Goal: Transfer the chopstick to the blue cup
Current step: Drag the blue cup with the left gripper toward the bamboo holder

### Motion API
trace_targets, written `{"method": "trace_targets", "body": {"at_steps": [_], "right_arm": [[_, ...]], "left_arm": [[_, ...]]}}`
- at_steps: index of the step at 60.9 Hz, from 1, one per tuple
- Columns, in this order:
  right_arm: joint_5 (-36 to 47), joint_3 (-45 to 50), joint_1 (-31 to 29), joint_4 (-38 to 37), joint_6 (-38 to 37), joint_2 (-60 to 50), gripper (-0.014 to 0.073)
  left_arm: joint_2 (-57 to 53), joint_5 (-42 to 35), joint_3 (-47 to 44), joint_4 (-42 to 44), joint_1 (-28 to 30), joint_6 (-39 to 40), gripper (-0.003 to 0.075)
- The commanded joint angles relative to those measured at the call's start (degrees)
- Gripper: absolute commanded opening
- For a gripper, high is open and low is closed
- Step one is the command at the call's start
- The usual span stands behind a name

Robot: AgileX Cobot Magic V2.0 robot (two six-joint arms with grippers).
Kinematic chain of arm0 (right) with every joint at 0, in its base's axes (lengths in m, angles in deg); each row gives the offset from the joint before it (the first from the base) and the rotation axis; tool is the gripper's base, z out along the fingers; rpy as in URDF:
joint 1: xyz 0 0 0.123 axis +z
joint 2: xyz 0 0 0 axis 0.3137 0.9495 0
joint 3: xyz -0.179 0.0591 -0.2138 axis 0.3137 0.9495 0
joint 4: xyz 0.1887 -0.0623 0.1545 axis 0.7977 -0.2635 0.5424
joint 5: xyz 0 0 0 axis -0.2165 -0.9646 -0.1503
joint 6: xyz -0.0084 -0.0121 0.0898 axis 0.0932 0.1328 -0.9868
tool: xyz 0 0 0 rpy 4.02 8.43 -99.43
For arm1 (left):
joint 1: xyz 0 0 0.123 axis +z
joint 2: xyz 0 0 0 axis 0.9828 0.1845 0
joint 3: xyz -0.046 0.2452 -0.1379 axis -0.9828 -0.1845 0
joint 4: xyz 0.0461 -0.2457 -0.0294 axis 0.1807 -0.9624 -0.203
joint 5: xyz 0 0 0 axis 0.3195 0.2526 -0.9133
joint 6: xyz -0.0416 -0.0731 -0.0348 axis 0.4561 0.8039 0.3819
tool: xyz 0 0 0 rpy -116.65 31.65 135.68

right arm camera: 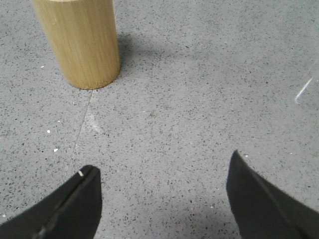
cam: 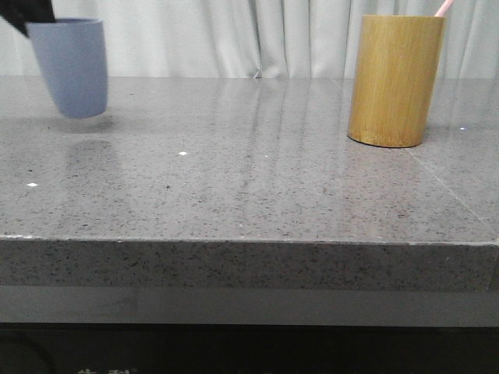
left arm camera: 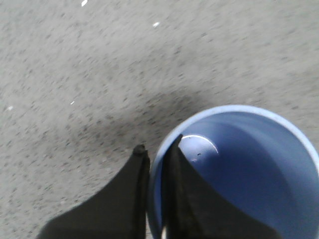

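Observation:
The blue cup (cam: 72,66) hangs tilted just above the grey table at the far left, its shadow under it. My left gripper (cam: 27,14) is shut on its rim, one finger inside and one outside; the left wrist view shows the cup (left arm camera: 249,164) empty and the gripper (left arm camera: 157,149) pinching its wall. A pale pink chopstick tip (cam: 443,8) sticks out of the bamboo holder (cam: 394,79) at the back right. My right gripper (right arm camera: 162,172) is open and empty above the table, short of the holder (right arm camera: 79,42). It does not show in the front view.
The grey speckled stone table (cam: 249,179) has a seam line running near the holder. A white curtain (cam: 257,35) hangs behind. The table's front edge runs across the front view.

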Motion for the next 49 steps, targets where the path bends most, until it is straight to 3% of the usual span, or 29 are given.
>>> {"method": "trace_targets", "body": {"at_steps": [1, 29, 49], "right_arm": [[3.48, -1.79, -0.27, -0.51, 0.5, 0.17, 0.054], [3.48, -1.79, -0.27, -0.51, 0.5, 0.17, 0.054], [3.42, -1.79, -0.27, -0.51, 0.5, 0.17, 0.054]], "left_arm": [[-2.79, -1.33, 4.03, -2.16, -2.56, -0.1, -0.0019], [-2.32, -3.76, 5.56, -2.16, -18.43, -0.1, -0.0019], [1.47, -8.2, 5.56, -1.63, -23.68, -0.1, -0.0019]]}}
